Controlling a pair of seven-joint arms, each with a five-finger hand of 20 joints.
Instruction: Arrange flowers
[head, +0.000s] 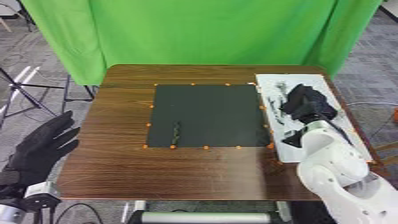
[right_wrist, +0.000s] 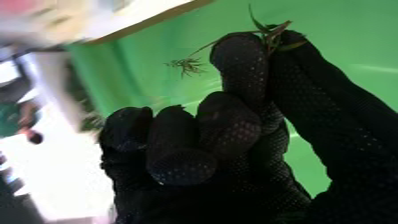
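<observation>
Over the white board (head: 289, 156) on the table's right side is my right hand (head: 306, 102). Several thin plant stems (head: 275, 111) lie on that board beside it. In the right wrist view my right hand (right_wrist: 240, 120) has its fingers curled, and a thin flower stem (right_wrist: 268, 37) is pinched between finger and thumb, its small feathery sprig (right_wrist: 187, 64) sticking out to one side. One dark green stem (head: 176, 134) lies upright on the lower left part of the black mat (head: 209, 115). My left hand (head: 40, 145) is held beyond the table's left edge, fingers straight.
The brown wooden table (head: 111, 170) carries the mat at its middle, with small orange markers (head: 206, 147) around it. A green curtain (head: 213, 35) hangs behind the far edge. Tripod legs (head: 27, 95) stand on the floor at the left.
</observation>
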